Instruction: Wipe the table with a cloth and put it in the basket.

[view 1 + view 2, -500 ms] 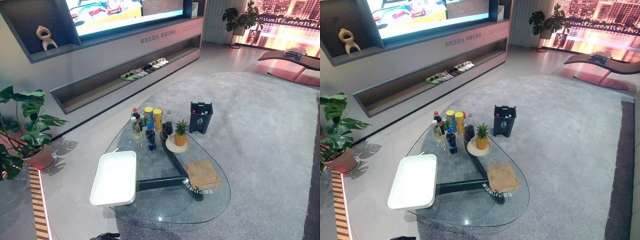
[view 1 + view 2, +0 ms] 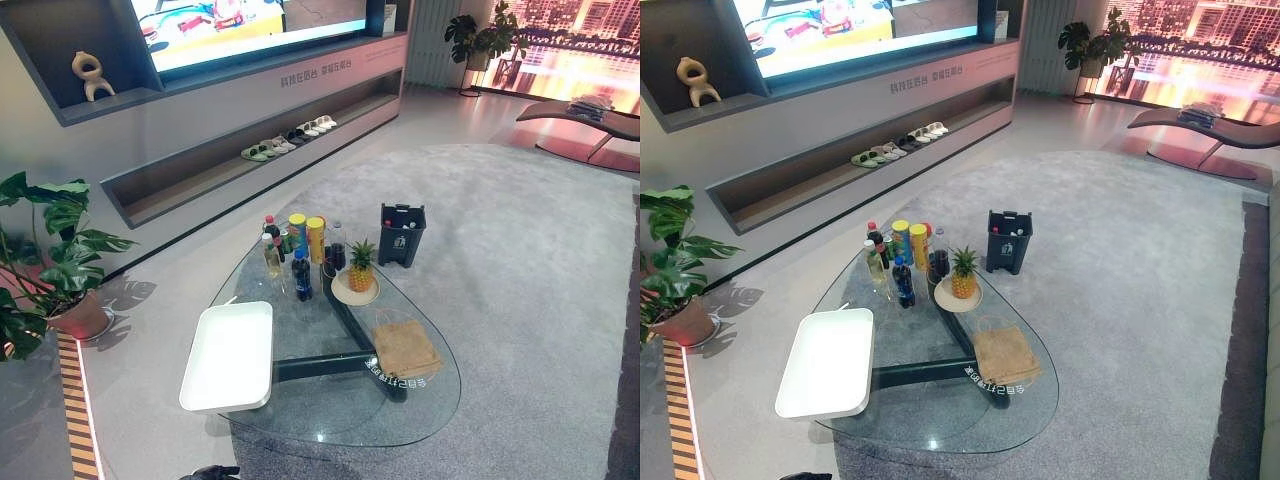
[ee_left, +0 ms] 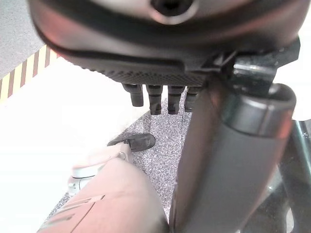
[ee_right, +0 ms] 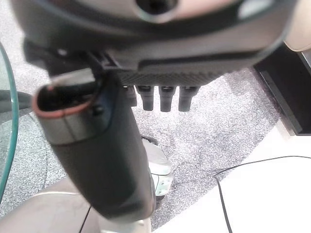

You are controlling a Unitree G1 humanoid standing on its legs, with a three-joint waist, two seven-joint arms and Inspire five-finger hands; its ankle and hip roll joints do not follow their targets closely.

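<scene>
1. Hanging over speckled grey carpet point(image 4: 233, 116), the left hand point(image 3: 146, 58) has its dark fingers straight and slack, with nothing in them. The right hand point(image 4: 165, 58) hangs just as loose and empty.
2. Ahead stands a table point(image 2: 330, 415) of clear glass, a rounded teardrop on a dark frame. Its near edge curves smoothly, and bare glass lies open across the near middle.
3. At the near left of the table sits the basket point(image 2: 230, 355), white, smooth and shallow, oblong with rounded corners. Its left side reaches past the glass rim.
4. At the near right lies the cloth point(image 2: 405, 348), brown, coarse-woven and roughly square. It is flat on the glass, close to the right rim and well apart from the basket.
5. Farther on, a pineapple point(image 2: 360, 268) stands on a pale round plate point(image 2: 352, 293). Bottles point(image 2: 301, 277) and tall yellow cans point(image 2: 316, 240) cluster just left of it at the narrow far end.
6. Beyond the table's far right a dark square bin point(image 2: 402, 234) stands on the carpet, which spreads wide and open to the right.
7. Far left, a long low shelf holds slippers point(image 2: 290, 138), and a leafy potted plant point(image 2: 50, 260) stands at the left.
</scene>
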